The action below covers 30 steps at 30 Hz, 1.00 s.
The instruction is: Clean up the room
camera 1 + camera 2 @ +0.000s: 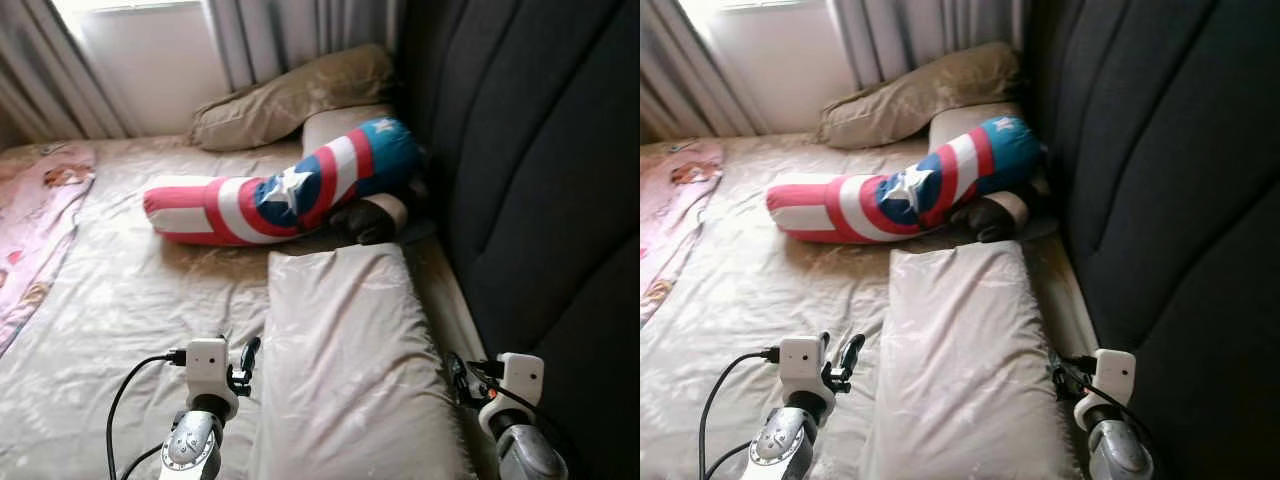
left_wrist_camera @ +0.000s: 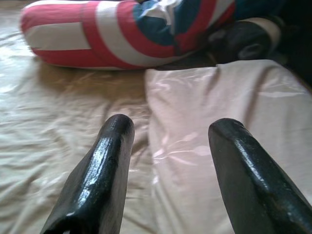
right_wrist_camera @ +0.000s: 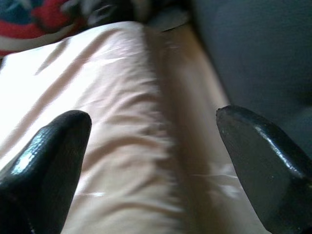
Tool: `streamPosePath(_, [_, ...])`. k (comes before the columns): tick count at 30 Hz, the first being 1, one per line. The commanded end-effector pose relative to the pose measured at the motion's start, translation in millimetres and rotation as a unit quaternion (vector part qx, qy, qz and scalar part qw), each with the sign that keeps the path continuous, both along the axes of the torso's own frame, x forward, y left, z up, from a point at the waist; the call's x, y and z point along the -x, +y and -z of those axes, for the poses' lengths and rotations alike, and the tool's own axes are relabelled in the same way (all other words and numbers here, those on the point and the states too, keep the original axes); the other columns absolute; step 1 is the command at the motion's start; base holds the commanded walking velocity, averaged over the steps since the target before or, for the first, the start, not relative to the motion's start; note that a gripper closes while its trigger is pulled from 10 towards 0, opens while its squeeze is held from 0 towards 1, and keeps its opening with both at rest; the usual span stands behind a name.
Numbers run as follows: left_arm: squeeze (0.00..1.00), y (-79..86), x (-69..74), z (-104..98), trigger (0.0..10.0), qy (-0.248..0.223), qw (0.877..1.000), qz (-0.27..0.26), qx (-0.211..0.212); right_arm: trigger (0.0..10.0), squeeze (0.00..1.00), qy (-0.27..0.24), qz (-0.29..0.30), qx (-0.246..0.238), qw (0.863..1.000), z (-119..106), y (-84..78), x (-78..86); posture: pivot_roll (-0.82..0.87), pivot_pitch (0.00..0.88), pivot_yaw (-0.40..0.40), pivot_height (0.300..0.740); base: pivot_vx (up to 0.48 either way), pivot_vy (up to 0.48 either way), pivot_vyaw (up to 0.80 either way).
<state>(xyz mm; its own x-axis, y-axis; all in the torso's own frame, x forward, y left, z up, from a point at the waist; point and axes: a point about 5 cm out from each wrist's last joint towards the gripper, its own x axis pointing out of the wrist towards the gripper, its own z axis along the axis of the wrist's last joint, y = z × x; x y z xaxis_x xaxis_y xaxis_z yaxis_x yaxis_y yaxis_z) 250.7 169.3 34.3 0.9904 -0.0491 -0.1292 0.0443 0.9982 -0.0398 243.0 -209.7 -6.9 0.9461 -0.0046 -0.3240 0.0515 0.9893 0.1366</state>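
- Bed [image 1: 120,330] covered by a beige satin sheet, bounded on the robot's right by a dark upholstered headboard [image 1: 540,170] and at the far end by grey curtains [image 1: 290,30] and a bright window.
- Large beige pillow [image 1: 345,350] lying flat beside the headboard, its long axis running away from the robot, parallel to the headboard; one short end points at the robot, the other at the bolster.
- Red, white and blue shield-print bolster [image 1: 285,190] lying crosswise beyond the pillow, its long axis slanting from the mid-bed up to the headboard, blue end resting on a second beige pillow [image 1: 340,125].
- Olive pillow [image 1: 290,95] at the far corner, tilted against the curtains.
- Pink printed blanket [image 1: 35,230] along the left edge.
- Left gripper [image 2: 165,141], fingers spread, over the near pillow's left edge.
- Right gripper [image 3: 153,131], fingers spread wide, over the pillow's right edge beside the headboard.
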Motion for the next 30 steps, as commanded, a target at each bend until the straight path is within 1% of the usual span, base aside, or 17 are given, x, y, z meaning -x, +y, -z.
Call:
streamPosePath(1, [0.0,5.2,0.9,-1,10.0,0.0,1.0,-0.006,-0.002,10.0,0.0,-0.003,0.001,-0.003,1.0,-1,0.5,-0.3,-0.05,0.0,0.053,0.74,0.0,0.0,0.0])
streamPosePath(3, [0.0,5.3,0.7,-1,10.0,-0.002,1.0,-0.006,-0.007,10.0,0.0,-0.003,0.0,-0.004,1.0,-1,0.5,-0.6,-0.05,0.0,0.052,0.74,0.0,0.0,0.0])
streamPosePath(5, [0.0,5.7,0.4,-2,10.0,-0.007,1.0,-0.007,-0.013,10.0,0.0,-0.004,-0.001,-0.004,1.0,-1,0.4,-0.9,-0.05,0.0,0.051,0.74,0.0,-0.401,0.0])
streamPosePath(8, [0.0,6.2,0.6,-2,10.0,-0.004,1.0,-0.012,-0.003,10.0,0.0,-0.004,-0.001,-0.003,1.0,-1,0.5,-1.0,-0.05,0.0,0.051,0.74,0.0,-0.431,0.0])
streamPosePath(19, [0.0,8.0,-1.0,-4,10.0,-0.012,1.0,-0.014,-0.009,10.0,0.0,-0.008,-0.003,-0.004,1.0,-3,1.2,-1.9,-0.05,0.0,0.051,0.74,0.0,0.0,0.0])
streamPosePath(25, [0.0,9.1,-3.0,-10,10.0,-0.022,1.0,-0.02,0.001,10.0,0.0,-0.04,-0.009,0.001,0.999,-15,3.5,-9.9,-0.05,0.0,0.052,0.74,0.0,0.0,0.0])
streamPosePath(26, [0.0,9.1,-4.1,-13,10.0,-0.028,0.999,-0.022,0.004,10.0,0.0,-0.052,-0.008,0.005,0.999,-20,3.6,-12.7,-0.05,0.0,0.051,0.74,0.0,0.0,0.0])
streamPosePath(27, [0.0,9.1,-4.1,-13,10.0,-0.028,0.999,-0.022,0.004,10.0,0.0,-0.052,-0.008,0.005,0.999,-20,3.6,-12.7,-0.05,0.0,0.051,0.74,0.0,0.0,0.0])
streamPosePath(29, [0.0,8.2,-5.7,-16,10.0,-0.036,0.999,-0.021,0.005,10.0,0.0,-0.068,-0.009,0.014,0.998,-27,3.9,-16.0,-0.05,0.0,0.051,0.74,0.0,0.0,0.0])
streamPosePath(30, [0.0,6.0,-7.4,-21,10.0,-0.046,0.999,-0.016,0.003,10.0,0.0,-0.086,-0.005,0.014,0.996,-33,4.5,-19.1,-0.05,0.0,0.049,0.74,0.0,0.0,0.0])
